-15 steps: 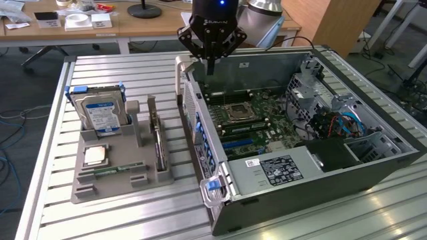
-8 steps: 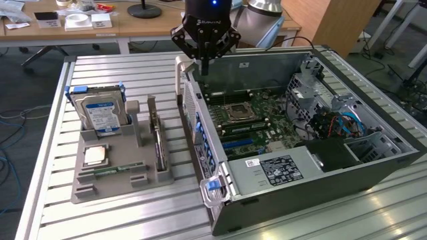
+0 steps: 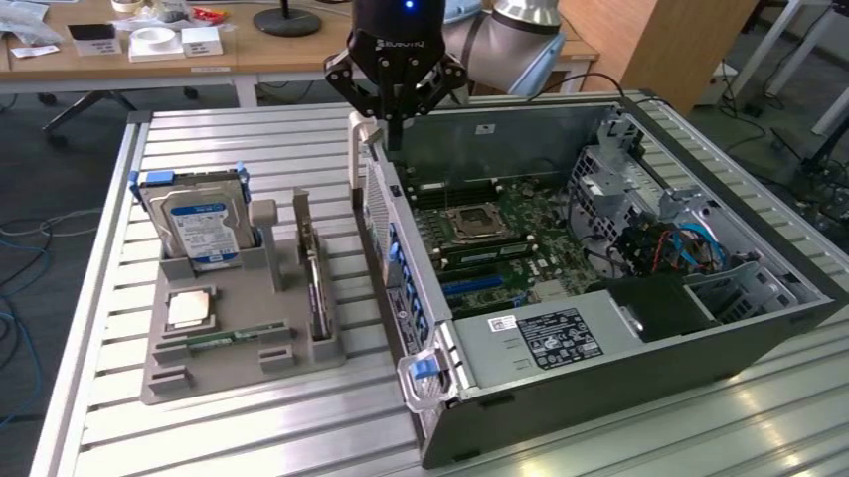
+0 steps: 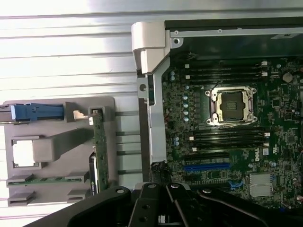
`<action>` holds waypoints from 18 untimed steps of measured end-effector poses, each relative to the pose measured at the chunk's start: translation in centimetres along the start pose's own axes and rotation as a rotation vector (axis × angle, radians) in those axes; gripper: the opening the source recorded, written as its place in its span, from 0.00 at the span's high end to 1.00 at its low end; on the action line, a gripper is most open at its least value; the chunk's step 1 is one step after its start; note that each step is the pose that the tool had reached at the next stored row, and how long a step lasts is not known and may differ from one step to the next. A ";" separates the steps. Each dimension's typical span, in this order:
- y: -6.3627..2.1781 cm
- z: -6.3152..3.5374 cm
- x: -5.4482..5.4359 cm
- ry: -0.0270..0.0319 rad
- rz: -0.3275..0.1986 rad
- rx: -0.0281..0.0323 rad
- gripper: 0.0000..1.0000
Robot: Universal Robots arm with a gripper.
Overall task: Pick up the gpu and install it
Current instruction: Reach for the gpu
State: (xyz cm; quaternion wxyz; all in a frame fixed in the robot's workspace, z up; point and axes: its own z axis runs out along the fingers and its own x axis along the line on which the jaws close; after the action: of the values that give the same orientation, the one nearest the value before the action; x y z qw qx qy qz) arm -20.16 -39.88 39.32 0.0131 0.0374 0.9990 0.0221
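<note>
The gpu stands on edge in a slot of the grey holder on the exterior view's left, a thin green card with its metal bracket end farther back. The wrist view shows the gpu edge-on, beside the open computer case. My gripper hangs above the case's rear wall, to the right of the holder and well above the card. Its fingers are shut together with nothing between them. A blue expansion slot lies on the motherboard inside the case.
The holder also carries a hard drive with a blue label, a processor chip and a RAM stick. A white latch sticks up at the case's rear corner, close to my gripper. Cables and drive cages fill the case's right side.
</note>
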 end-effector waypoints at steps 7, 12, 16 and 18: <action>-0.05 -0.03 1.2 -0.0001 0.001 0.0000 0.89; -0.09 -0.04 1.9 -0.0001 0.002 0.0000 0.89; -0.11 -0.06 3.0 -0.0002 0.003 0.0001 0.89; -0.10 -0.07 3.3 -0.0002 0.005 0.0001 0.89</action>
State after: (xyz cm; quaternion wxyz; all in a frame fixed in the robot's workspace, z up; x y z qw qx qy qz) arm -23.49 -39.73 39.30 0.0131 0.0399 0.9989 0.0221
